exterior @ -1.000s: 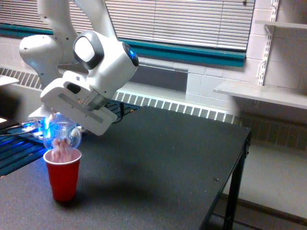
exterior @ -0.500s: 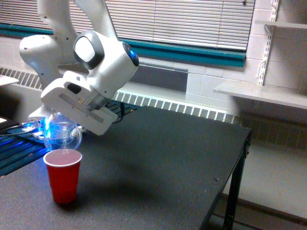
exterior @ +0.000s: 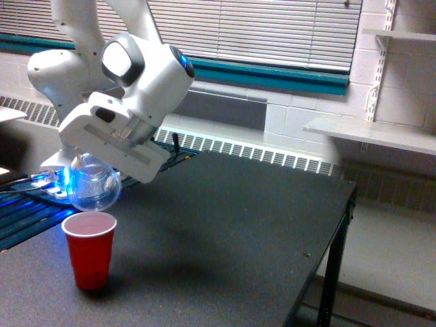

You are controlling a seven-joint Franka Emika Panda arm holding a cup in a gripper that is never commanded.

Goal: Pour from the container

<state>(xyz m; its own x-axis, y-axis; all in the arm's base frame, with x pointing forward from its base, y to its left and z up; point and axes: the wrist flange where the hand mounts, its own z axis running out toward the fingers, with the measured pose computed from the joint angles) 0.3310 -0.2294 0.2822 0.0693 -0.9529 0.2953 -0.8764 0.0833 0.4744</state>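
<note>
We see the gripper (exterior: 87, 167) clamped on the container (exterior: 94, 187), tilted, just above the red cup (exterior: 89, 249), not touching. Cup holds pinkish fill to the rim, upright on the table (exterior: 231, 231).

I see a red cup (exterior: 89, 248) upright on the dark table (exterior: 231, 225), lower left of frame, pinkish fill up near its rim. Closed window blinds (exterior: 259, 30) span the top, teal band (exterior: 272, 75) under them. White shelf (exterior: 371, 133) at right edge. Radiator grille (exterior: 259, 153) runs behind the table.
</note>
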